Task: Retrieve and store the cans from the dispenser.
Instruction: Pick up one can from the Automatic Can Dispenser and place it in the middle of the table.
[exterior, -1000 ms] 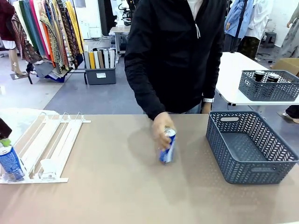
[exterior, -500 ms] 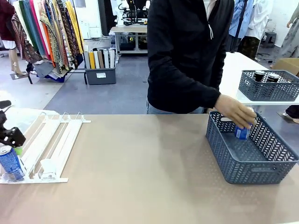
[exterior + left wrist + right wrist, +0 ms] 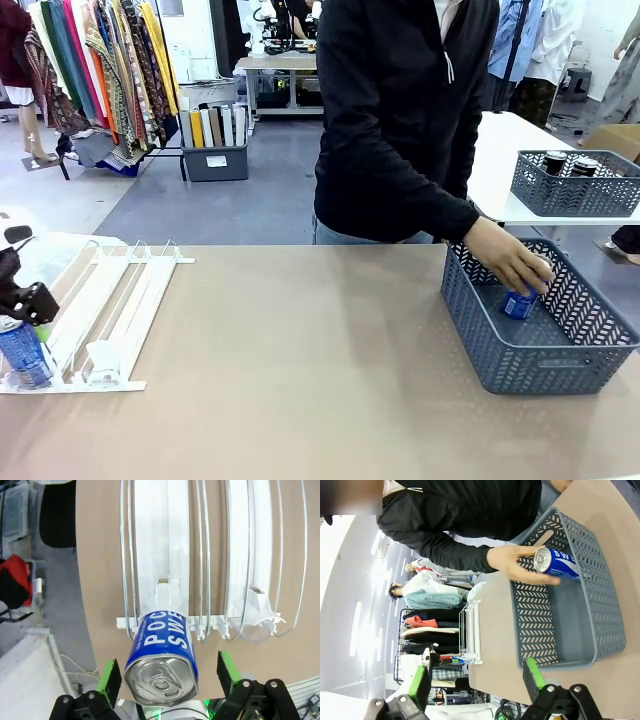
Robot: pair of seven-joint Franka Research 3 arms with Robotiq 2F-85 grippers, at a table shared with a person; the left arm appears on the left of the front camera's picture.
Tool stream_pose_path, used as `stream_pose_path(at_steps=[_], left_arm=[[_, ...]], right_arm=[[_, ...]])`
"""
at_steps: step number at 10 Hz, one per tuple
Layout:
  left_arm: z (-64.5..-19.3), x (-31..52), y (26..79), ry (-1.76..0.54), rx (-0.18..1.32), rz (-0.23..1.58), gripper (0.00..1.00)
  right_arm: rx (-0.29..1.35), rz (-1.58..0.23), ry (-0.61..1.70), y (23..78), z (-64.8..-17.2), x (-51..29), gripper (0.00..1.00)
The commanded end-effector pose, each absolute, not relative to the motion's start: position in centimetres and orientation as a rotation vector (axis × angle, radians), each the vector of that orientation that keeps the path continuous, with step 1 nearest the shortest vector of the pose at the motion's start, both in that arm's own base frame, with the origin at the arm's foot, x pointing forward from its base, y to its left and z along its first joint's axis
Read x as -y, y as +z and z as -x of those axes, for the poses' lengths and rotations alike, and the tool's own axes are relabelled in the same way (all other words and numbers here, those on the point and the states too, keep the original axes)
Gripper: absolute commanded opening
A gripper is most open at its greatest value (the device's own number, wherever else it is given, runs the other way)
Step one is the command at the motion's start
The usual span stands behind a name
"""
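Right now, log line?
left gripper open around Pocari can in dispenser | right gripper open | person's hand holds second Pocari can in basket

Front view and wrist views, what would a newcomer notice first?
The person's hand holds a blue can inside the grey basket at the right of the table. At the far left, the open left gripper straddles a second blue can at the front stop of the white dispenser.
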State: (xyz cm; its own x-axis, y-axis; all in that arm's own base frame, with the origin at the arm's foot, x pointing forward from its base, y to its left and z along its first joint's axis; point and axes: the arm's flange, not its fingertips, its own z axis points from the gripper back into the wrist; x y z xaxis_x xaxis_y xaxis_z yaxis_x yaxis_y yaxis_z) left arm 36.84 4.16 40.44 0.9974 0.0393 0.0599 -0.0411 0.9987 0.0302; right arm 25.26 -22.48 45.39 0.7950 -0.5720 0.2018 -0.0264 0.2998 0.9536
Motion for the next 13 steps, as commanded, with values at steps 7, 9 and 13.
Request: stream_pose_path(at_steps=[7, 9, 13], left_arm=[[-36.3, -4.3, 40.3, 0.02, 0.079, -0.042, 0.0], [-36.2, -4.2, 40.3, 0.017, 0.083, -0.039, 0.0], [-34.4, -5.3, 47.4, 0.049, 0.199, -0.06, 0.0]], right_arm=[[0.586, -1.243, -0.39, 45.7, -25.3, 22.4, 1.0], [0.586, -1.243, -0.39, 45.7, -25.3, 22.4, 1.0], [0.586, -1.243, -0.39, 45.7, -25.3, 22.4, 1.0]])
